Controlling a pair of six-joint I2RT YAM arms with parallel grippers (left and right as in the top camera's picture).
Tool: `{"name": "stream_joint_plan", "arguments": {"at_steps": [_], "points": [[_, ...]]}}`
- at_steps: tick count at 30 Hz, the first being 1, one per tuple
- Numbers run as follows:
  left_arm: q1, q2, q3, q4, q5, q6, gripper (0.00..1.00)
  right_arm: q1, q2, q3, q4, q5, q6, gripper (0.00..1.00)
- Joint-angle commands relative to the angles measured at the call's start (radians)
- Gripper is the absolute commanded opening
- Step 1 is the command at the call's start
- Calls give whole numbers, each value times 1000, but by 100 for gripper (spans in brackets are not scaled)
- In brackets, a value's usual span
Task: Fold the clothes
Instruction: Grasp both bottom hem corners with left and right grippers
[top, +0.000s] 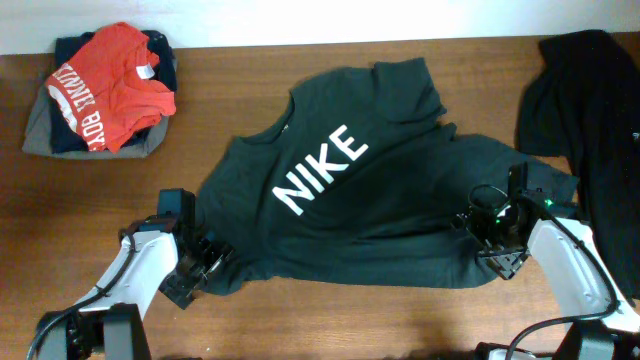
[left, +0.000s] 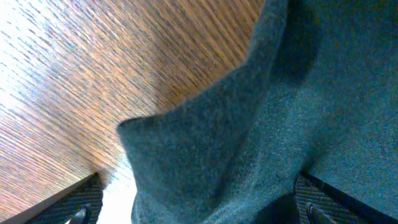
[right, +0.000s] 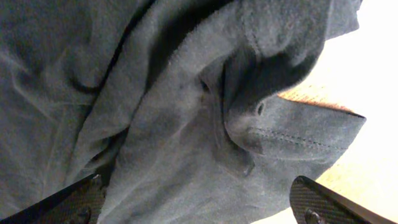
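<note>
The black T-shirt (top: 360, 200) lies in the middle of the worktop (top: 240, 75), chest side up with the white NIKE lettering readable. It is spread on a diagonal but is not flat: its right part is wrinkled and some edges are turned over. The left tool (top: 198, 266) stands at the near left edge of the shirt and the right tool (top: 495, 228) over its near right part; both have their jaws wide apart and hold nothing. In the left wrist view a corner of the cloth lies between the two fingers (left: 68, 202), with bare wood beside it. In the right wrist view the fingers (right: 329, 199) stand on both sides of a rumpled, stitched hem. I judge that the step in hand is to take these two points, so that the shirt can be pulled flat or the first fold begun. To do it well, each tool should go down close to the wood and close on the edge itself, not on a loose bunch; on the right the hem looks doubled over, so a grip there may catch two layers. After that both arms should lift and travel together, keeping the cloth tight between them. Another dark garment (top: 590, 120) lies just beside the shirt at the far right and should not be dragged along; the red tee (top: 110, 85) is well apart.
</note>
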Motion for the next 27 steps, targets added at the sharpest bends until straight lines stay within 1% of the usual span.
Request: {"name": "stream_joint_plan", "arguments": {"at_steps": [1, 10, 15, 20, 23, 27], "points": [[5, 24, -55, 17, -23, -5, 98, -6, 2, 19, -8, 21, 11, 99], [5, 24, -58, 25, -22, -6, 98, -6, 2, 5, -25, 25, 12, 99], [5, 24, -58, 36, -22, -6, 98, -6, 15, 4, -45, 71, 42, 99], [5, 24, -58, 52, -22, -6, 98, -6, 54, 3, -68, 82, 113, 99], [5, 24, -58, 54, -22, -6, 98, -6, 81, 3, -86, 133, 176, 99], [5, 24, -58, 54, -15, -6, 98, -6, 99, 3, -98, 146, 208, 99]]}}
